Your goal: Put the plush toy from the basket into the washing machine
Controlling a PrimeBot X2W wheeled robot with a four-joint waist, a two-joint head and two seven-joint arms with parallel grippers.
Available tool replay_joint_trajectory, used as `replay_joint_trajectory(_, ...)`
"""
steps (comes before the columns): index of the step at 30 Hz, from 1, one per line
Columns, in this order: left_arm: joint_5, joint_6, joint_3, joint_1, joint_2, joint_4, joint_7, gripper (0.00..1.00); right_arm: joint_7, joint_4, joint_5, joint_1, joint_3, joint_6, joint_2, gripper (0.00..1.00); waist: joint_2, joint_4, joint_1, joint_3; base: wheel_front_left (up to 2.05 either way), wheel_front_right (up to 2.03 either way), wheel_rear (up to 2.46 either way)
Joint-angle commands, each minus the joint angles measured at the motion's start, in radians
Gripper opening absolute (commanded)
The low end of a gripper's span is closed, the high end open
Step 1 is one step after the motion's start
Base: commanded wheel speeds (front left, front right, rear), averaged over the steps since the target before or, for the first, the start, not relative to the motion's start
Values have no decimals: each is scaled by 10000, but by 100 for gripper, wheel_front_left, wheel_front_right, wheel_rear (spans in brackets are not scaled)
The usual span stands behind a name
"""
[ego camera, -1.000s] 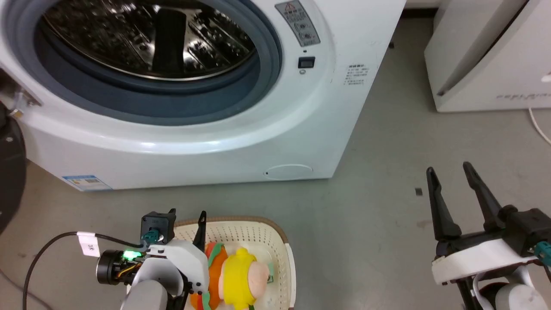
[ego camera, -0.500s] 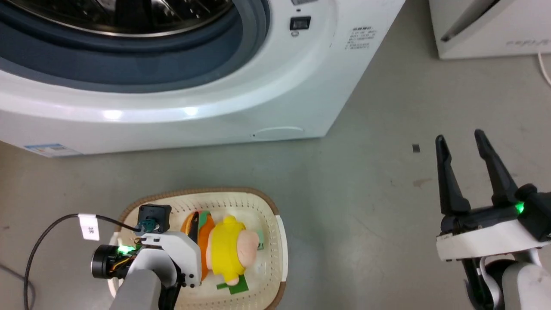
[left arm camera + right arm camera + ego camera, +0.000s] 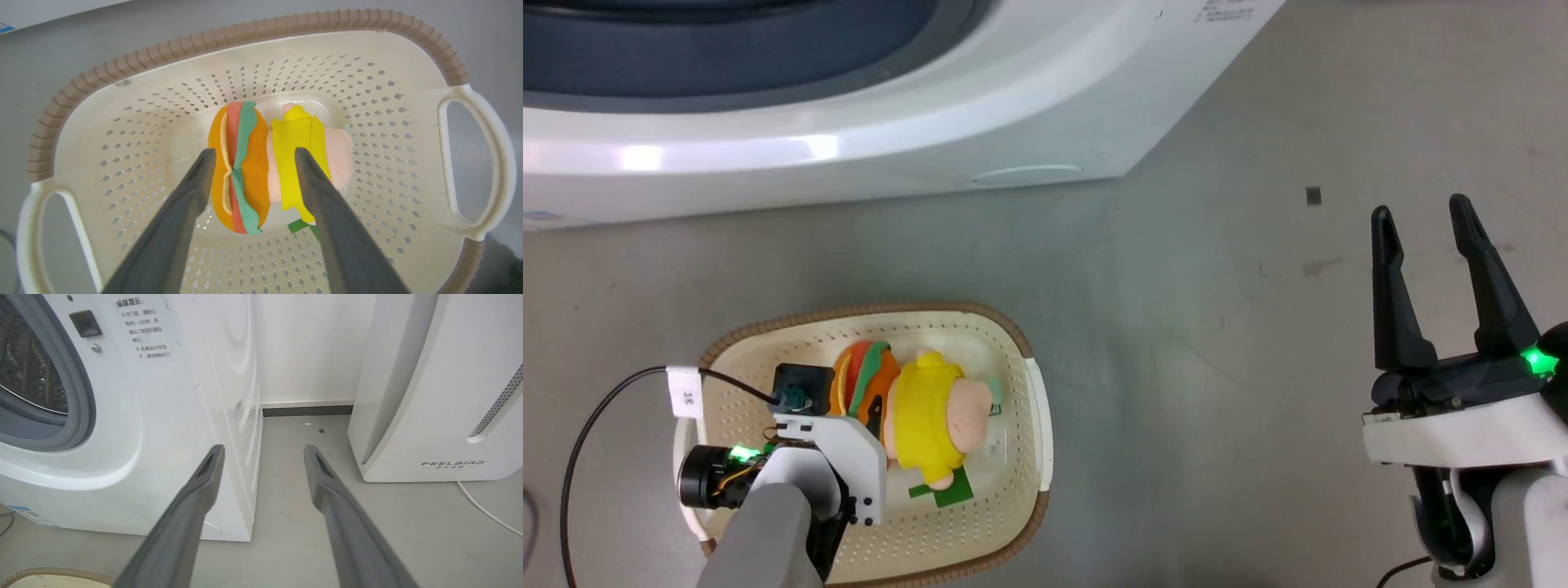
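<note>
A bare grey floor (image 3: 1217,343) is carrying everything here. One plush toy (image 3: 261,163) is lying on its side at the bottom of the one basket (image 3: 866,311), its burger-like part toward the robot's left and its pink head toward the right. The left pincer (image 3: 254,153) is hanging over it with its two dark fingers spread apart, one at the burger's edge and one across the yellow top; whether they are touching the toy cannot be told. The basket is sitting near the front of the one washing machine (image 3: 849,147), apart from it. The right pincer (image 3: 1419,208) is hovering well to the right, its two fingers parted and holding nothing. One white FEELBIRD appliance (image 3: 433,396) is standing beside the machine, one white cable (image 3: 486,510) trailing beside it.
</note>
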Motion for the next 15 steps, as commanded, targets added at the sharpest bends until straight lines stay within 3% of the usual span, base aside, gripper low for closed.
replay_joint_trajectory(1, -103, -39, -76, -298, 81, 308, 53, 100, -112, -118, 139, -262, -23, -6, -3, 100, 0, -74, -1, 315, 0, 0, 0)
replay_joint_trajectory(15, -442, -75, -516, -1323, 313, 1745, 46, 100, -403, -295, 472, -789, -103, -7, -3, 100, 0, -228, -1, 1510, 0, 0, 0)
